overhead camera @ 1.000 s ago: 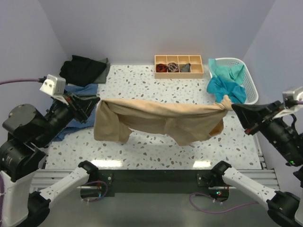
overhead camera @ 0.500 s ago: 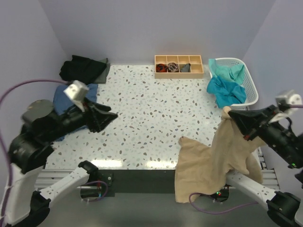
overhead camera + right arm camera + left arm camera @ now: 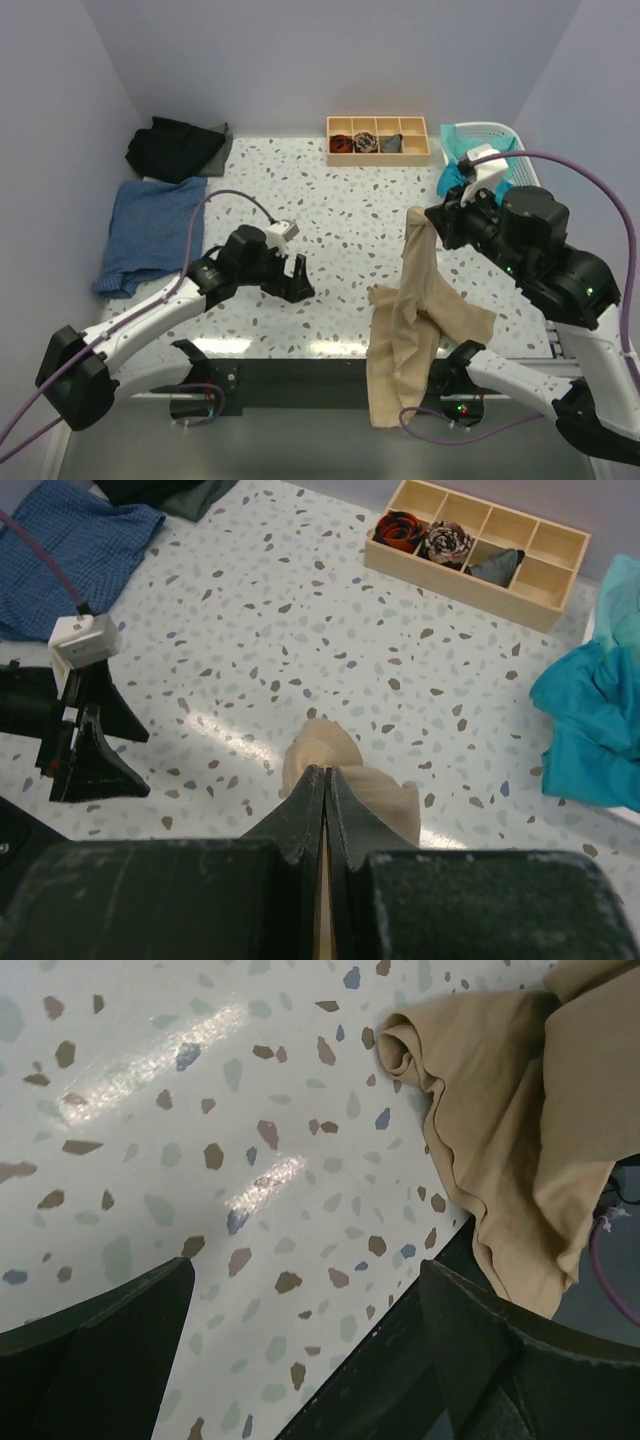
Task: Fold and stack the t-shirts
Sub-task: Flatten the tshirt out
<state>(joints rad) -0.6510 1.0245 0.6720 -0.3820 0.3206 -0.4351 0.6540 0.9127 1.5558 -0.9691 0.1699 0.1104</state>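
Note:
The tan-beige t-shirt [image 3: 410,320] hangs bunched from my right gripper [image 3: 424,222], which is shut on its top end [image 3: 320,750] above the table's right half. The shirt's lower part lies on the table and spills over the front edge [image 3: 510,1110]. My left gripper [image 3: 296,281] is open and empty, low over the speckled table left of the shirt, with both fingers [image 3: 100,1345] wide apart and not touching the cloth. A denim-blue t-shirt [image 3: 150,230] lies flat at the left. A black t-shirt [image 3: 175,145] sits at the back left corner.
A wooden tray [image 3: 378,140] with eight compartments stands at the back centre. The white laundry basket [image 3: 492,128] at the back right holds teal shirts [image 3: 452,150] and is partly hidden by my right arm. The table's front edge [image 3: 400,1300] runs some way from the left gripper.
The left gripper let go of the tan shirt, opened wide and swung to the table's front centre. The right gripper carried the hanging shirt inward over the table.

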